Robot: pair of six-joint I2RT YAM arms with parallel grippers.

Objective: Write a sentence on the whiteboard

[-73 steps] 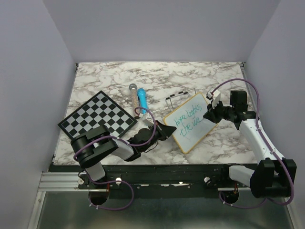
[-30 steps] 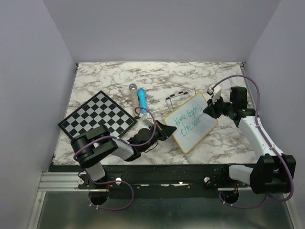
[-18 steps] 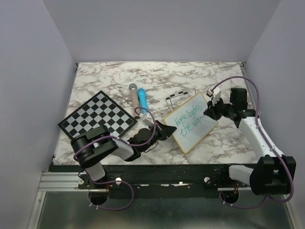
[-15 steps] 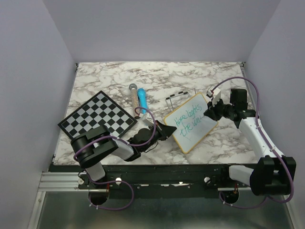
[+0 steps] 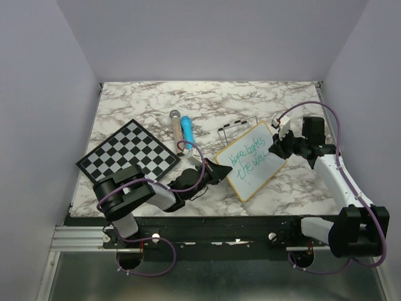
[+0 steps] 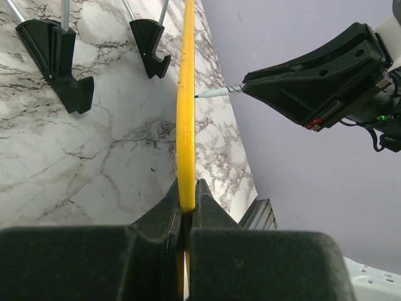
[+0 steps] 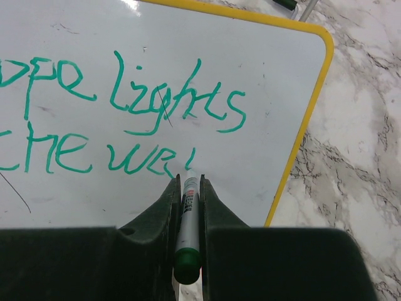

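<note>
Pinching the whiteboard (image 5: 250, 160) by its near-left frame edge, the left pincer (image 6: 187, 188) is shut tight on the yellow rim. The board sits right of centre on the marble table (image 5: 156, 100), turned diagonal, with the chessboard (image 5: 128, 153) well apart to its left. The right pincer (image 7: 187, 182) is over the board's right end, closed on a green marker (image 7: 188, 210) whose barrel runs between the fingers. The marker tip touches the white surface at the end of the second line. The sentence (image 7: 125, 119) is in green, two lines: the top ends "lights", the lower reads "the wa" plus a short stroke at the tip.
</note>
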